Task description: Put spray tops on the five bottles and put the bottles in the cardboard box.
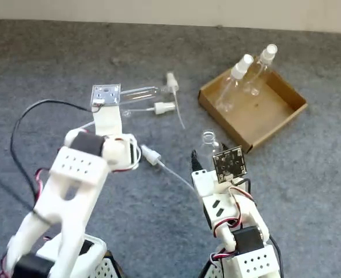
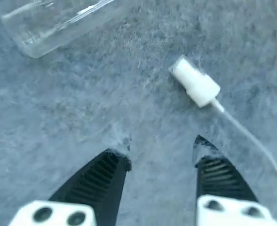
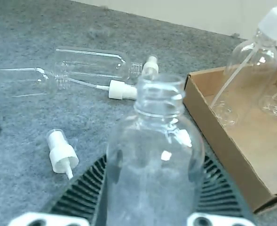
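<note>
Your left pincer (image 2: pixel 162 150) hung wide open over the surface (image 2: pixel 58 108), with a loose spray top (image 2: pixel 194 82) lying just past its tips. Your right pincer (image 3: pixel 154 162) gripped an upright, uncapped bottle (image 3: pixel 157 117) near the cardboard box (image 1: pixel 274 130), which held two topped bottles (image 1: pixel 233 83). Two bare bottles (image 1: pixel 140 92) lay on their sides nearby.

No text, label, brand, number or sign can be read. Nothing legible is made out on any clear plastic bottle (image 3: pixel 152 155), on any white plastic spray top (image 2: pixel 194 82) or on the shallow brown cardboard box (image 1: pixel 222 121).
</note>
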Available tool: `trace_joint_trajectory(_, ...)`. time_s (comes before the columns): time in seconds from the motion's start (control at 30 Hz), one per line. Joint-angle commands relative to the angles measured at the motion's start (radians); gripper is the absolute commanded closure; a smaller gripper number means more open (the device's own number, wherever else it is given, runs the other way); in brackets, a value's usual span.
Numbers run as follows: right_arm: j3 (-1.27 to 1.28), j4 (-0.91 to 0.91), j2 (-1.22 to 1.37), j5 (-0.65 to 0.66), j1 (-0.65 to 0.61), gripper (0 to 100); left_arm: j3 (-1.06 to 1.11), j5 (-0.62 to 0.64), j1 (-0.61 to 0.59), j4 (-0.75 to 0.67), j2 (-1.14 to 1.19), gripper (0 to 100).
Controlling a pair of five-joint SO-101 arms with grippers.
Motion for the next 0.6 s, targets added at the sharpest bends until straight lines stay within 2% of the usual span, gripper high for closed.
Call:
trace_joint_trajectory(0.0,0.044,-0.025,-0.018,-0.005,0.013,83.9,-0.054,0.123,0.015,-0.167,0.125,80)
trace_joint_trajectory(0.3,0.044,-0.025,-0.018,-0.003,0.012,83.9,-0.056,0.356,0.062,-0.339,0.314,80)
trace_joint_trajectory(0.43,0.044,-0.025,-0.018,-0.003,0.012,83.9,-0.081,0.41,0.077,-0.402,0.395,80)
trace_joint_trajectory(0.57,0.044,-0.025,-0.018,-0.003,0.01,83.9,-0.156,0.428,0.082,-0.4,0.49,80)
